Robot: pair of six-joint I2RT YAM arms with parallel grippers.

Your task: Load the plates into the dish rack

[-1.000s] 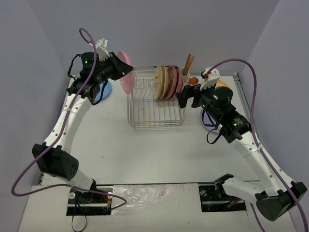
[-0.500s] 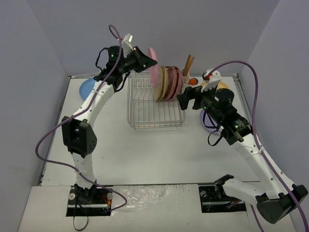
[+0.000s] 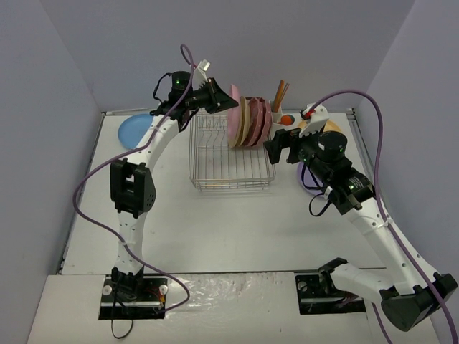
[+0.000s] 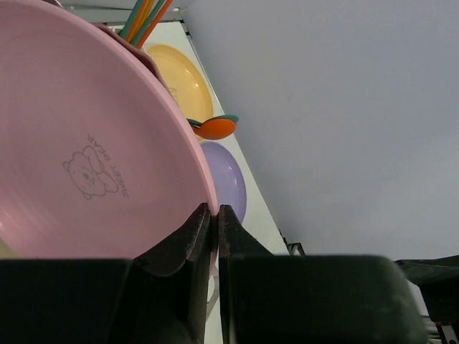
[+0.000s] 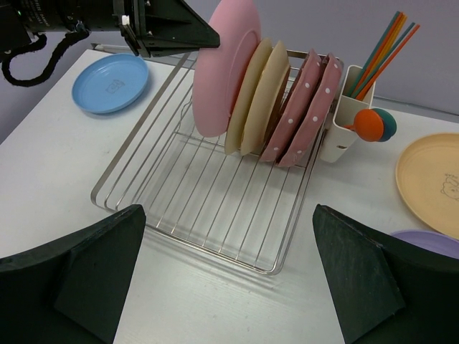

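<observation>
My left gripper [image 3: 221, 100] is shut on the rim of a pink plate [image 5: 226, 64], held upright over the dish rack [image 5: 208, 208] right beside the row of plates standing in it. That row is two beige plates [image 5: 259, 93] and two dark-pink dotted plates [image 5: 307, 107]. I cannot tell whether the pink plate's lower edge touches the wires. In the left wrist view the jaws pinch the pink plate [image 4: 86, 143] at its edge. My right gripper [image 5: 228, 211] hangs open above the rack's near right corner, holding nothing.
A blue plate [image 3: 133, 129] lies flat left of the rack. An orange-yellow plate [image 5: 430, 175] and a lavender plate [image 5: 434, 244] lie right of it. A white utensil cup [image 5: 344, 118] with sticks and an orange spoon [image 5: 369, 123] hangs on the rack's right end.
The left arm has swung right from the table's back left, carrying the pink plate over the rack and up against the standing plates. The right arm has barely moved.
</observation>
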